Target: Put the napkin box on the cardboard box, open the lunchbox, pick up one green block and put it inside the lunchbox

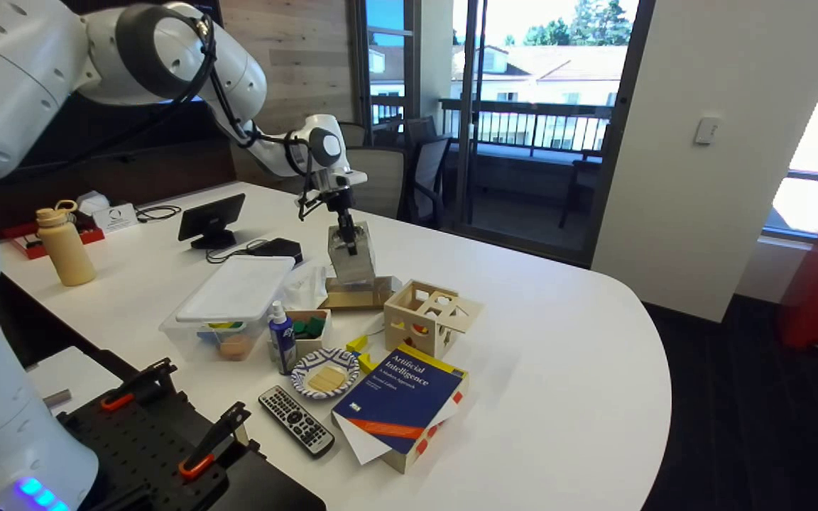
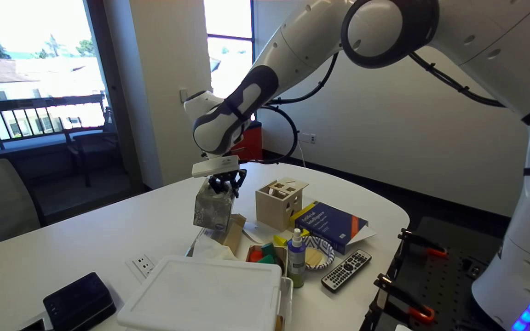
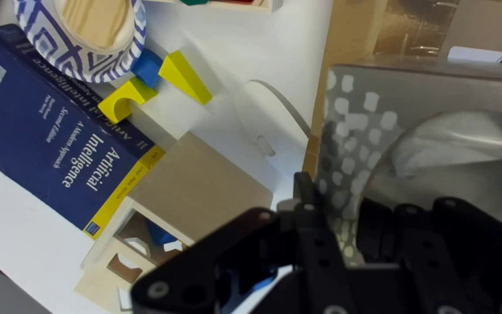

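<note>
1. While its lower end hangs over the cardboard box (image 1: 334, 298), the napkin box (image 1: 356, 268) is tilted in the claw (image 3: 340, 198); whether it touches the cardboard I cannot tell. Setting it down looks like the step in hand.
2. Pinching one side panel, the claw seems, in the wrist view, to set one finger (image 3: 304, 188) against the dotted outside and the other within the curved opening.
3. This napkin box should be light, its card thin enough to buckle and any film around the opening slick; a panel edge is a fair hold, but the box may swing, so level it before release.
4. Low and probably light too, the cardboard box may slide on the bench (image 1: 558, 369) if pushed sideways; straight down is safer.
5. In an exterior view the lunchbox (image 1: 189, 339) lies nearer and left, its whitish lid (image 1: 238, 287) on. That plastic likely flexes; pry at the overhanging rim, expecting the body to shift.
6. Green blocks (image 1: 315, 326) sit in the tray (image 1: 313, 348) to the lunchbox's right, likely hard and slippery: pinch one across opposite flat faces, avoiding the spray bottle (image 1: 283, 344) just beside.
</note>
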